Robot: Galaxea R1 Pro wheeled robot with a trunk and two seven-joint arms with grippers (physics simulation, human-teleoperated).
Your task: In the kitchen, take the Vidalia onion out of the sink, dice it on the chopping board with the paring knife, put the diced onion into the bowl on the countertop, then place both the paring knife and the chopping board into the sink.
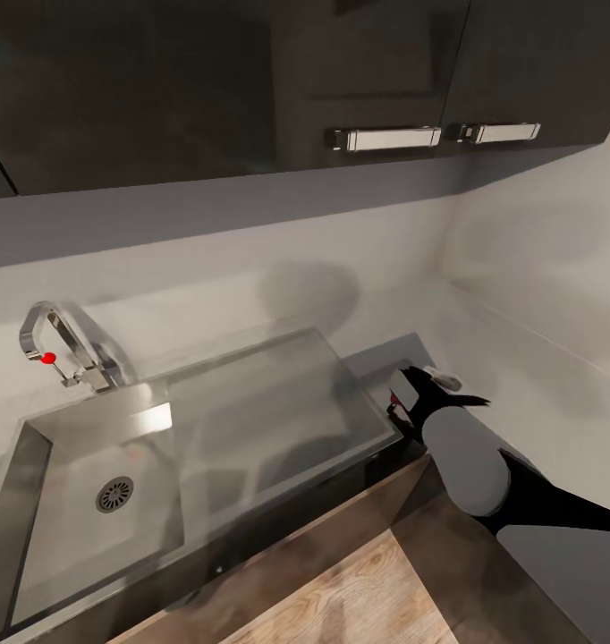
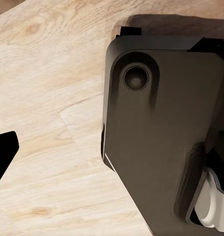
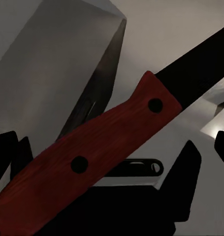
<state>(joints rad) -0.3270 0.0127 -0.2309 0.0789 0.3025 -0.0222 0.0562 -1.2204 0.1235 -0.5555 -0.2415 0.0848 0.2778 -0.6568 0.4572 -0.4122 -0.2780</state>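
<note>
My right gripper (image 1: 410,400) is open at the paring knife (image 1: 396,410) just past the right end of the sink's drainboard (image 1: 269,411). In the right wrist view the red handle (image 3: 92,152) lies across my right gripper (image 3: 99,164), and the dark blade (image 3: 195,64) points away over grey steel. The sink basin (image 1: 72,528), with its round drain (image 1: 114,494) and chrome faucet (image 1: 59,344), sits at the left. The grey countertop (image 1: 529,402) runs to the right. One dark fingertip (image 2: 3,152) of the left gripper shows over the floor. The onion, chopping board and bowl are out of view.
Dark upper cabinets with metal handles (image 1: 385,137) hang above the white wall. Below the counter are a dark cabinet front and wooden floor (image 1: 368,590). The left wrist view looks down on the wooden floor (image 2: 48,98) and the robot's dark base (image 2: 161,137).
</note>
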